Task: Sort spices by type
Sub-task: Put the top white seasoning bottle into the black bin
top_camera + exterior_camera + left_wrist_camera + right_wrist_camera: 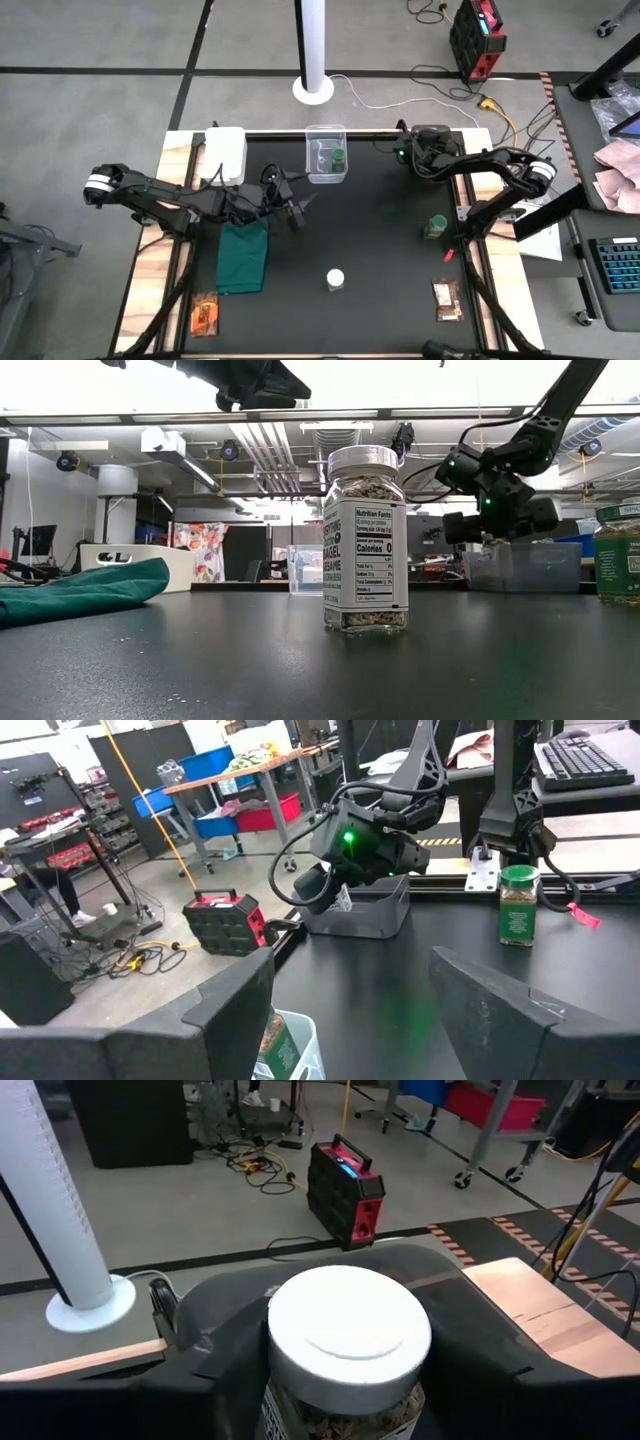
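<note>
right gripper (pixel 405 152) at the far edge of the table, fingers clamped on a white-lidded jar (pixel 347 1348). left gripper (pixel 300 207) raised over the mat beside the green cloth (pixel 243 256), fingers apart, nothing between them. second white-lidded jar (pixel 335 279) upright near the front centre. one green-lidded jar (pixel 339 157) inside the clear box (pixel 326 152), the other green-lidded jar (pixel 437 228) upright near the right edge. two orange-brown packets: one packet (pixel 204 315) front left, the other packet (pixel 447 299) front right.
</note>
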